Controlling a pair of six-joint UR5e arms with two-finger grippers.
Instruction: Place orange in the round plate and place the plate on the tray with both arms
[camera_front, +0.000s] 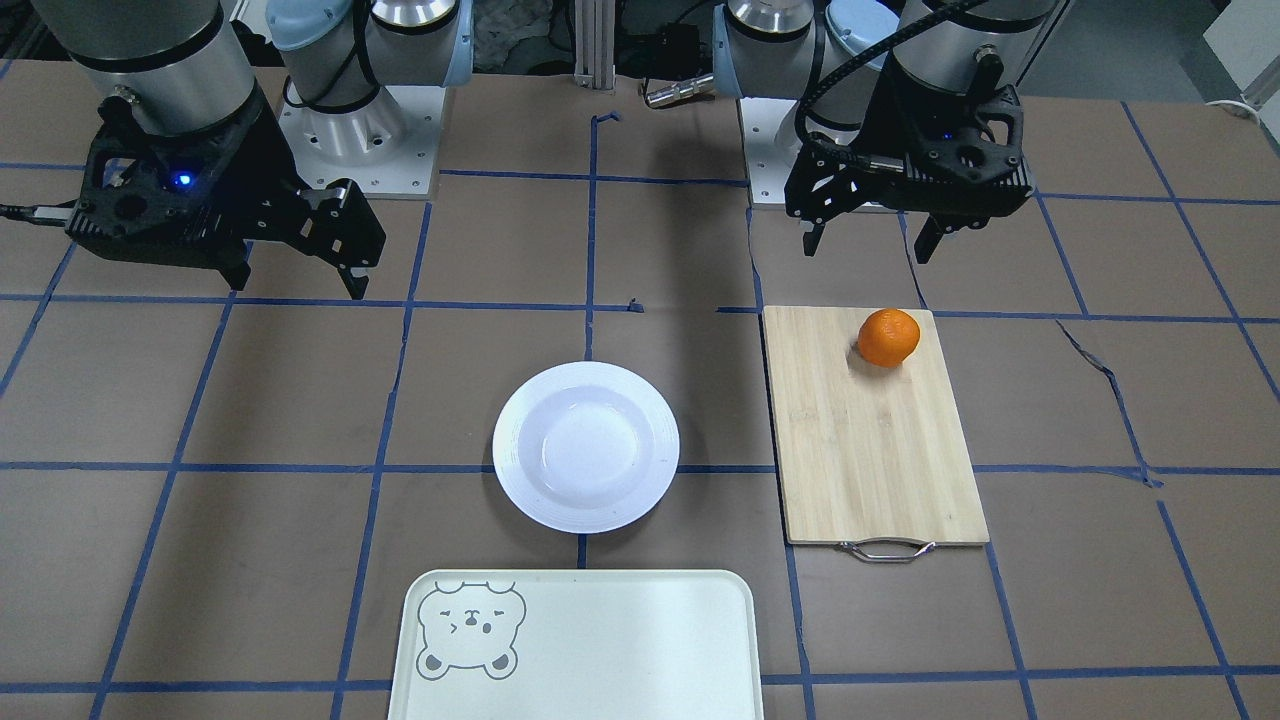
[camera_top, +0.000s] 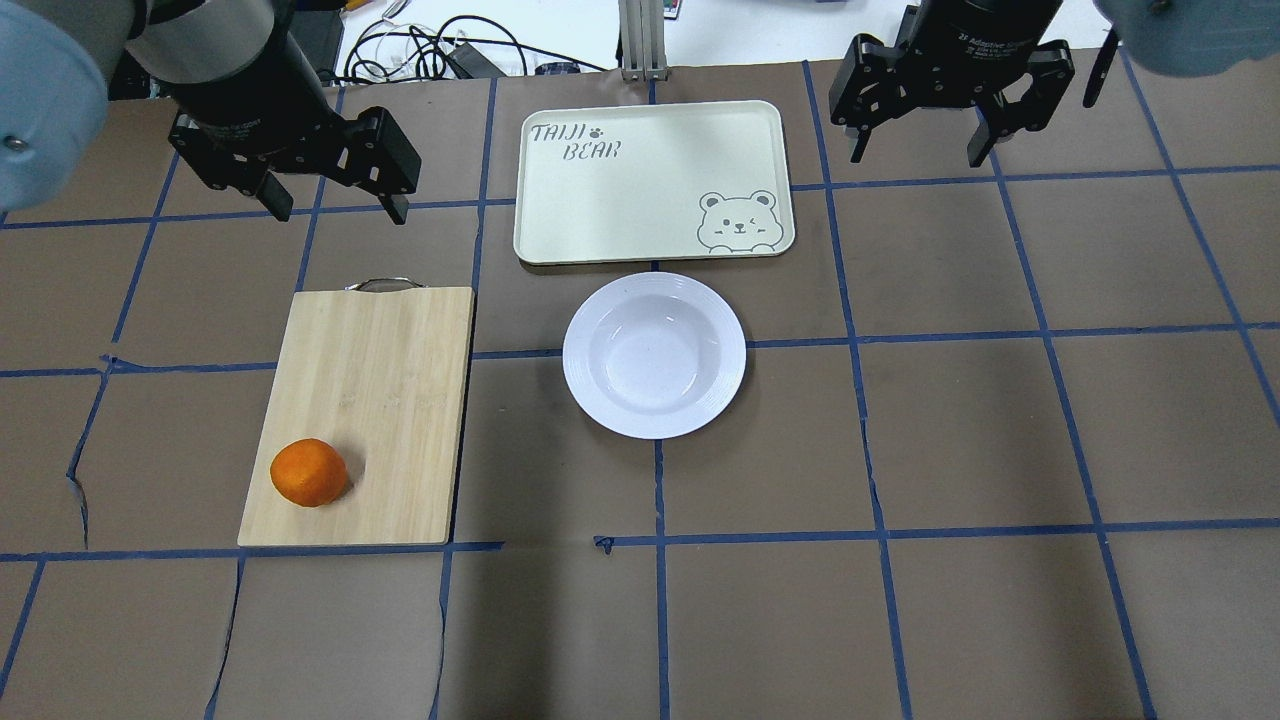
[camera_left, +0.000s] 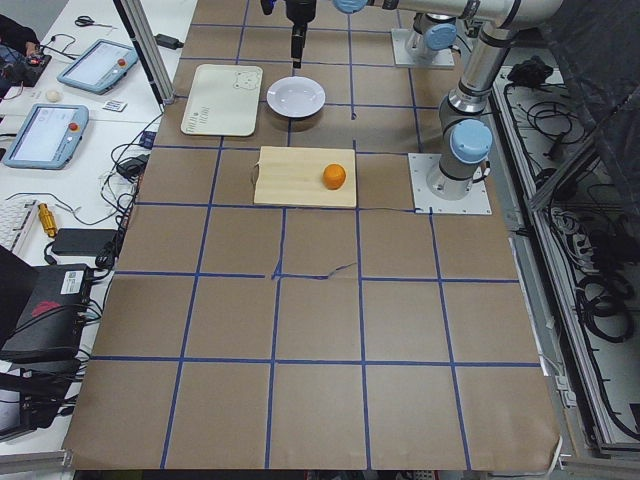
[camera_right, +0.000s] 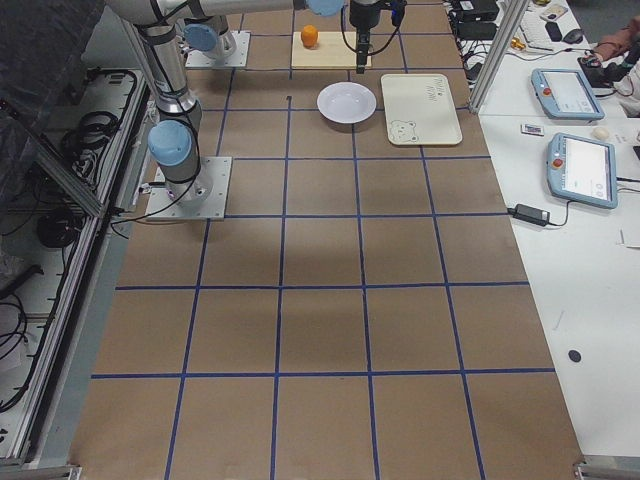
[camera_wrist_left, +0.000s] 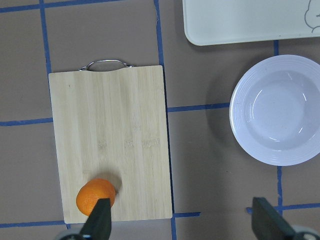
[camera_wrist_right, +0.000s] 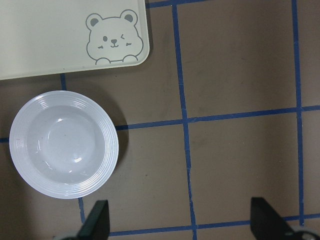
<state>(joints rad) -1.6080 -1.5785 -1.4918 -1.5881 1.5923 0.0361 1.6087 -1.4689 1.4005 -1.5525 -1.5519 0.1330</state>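
Lettering (camera_top: 575, 142) "TAIJI BEAR" marks the tray (camera_top: 650, 200); left jaws and right jaws both hang spread, released.

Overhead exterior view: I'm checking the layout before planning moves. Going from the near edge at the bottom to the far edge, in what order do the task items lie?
orange → round plate → tray

Setting: robotics lab. Evidence: table (camera_top: 960, 430) papered brown, blue tape grid (camera_top: 853, 340); arm bases (camera_left: 450, 190) bolted down; teach pendants (camera_right: 585, 168) on side bench (camera_right: 600, 300); loose cables (camera_top: 440, 50); aluminium post (camera_top: 640, 35).
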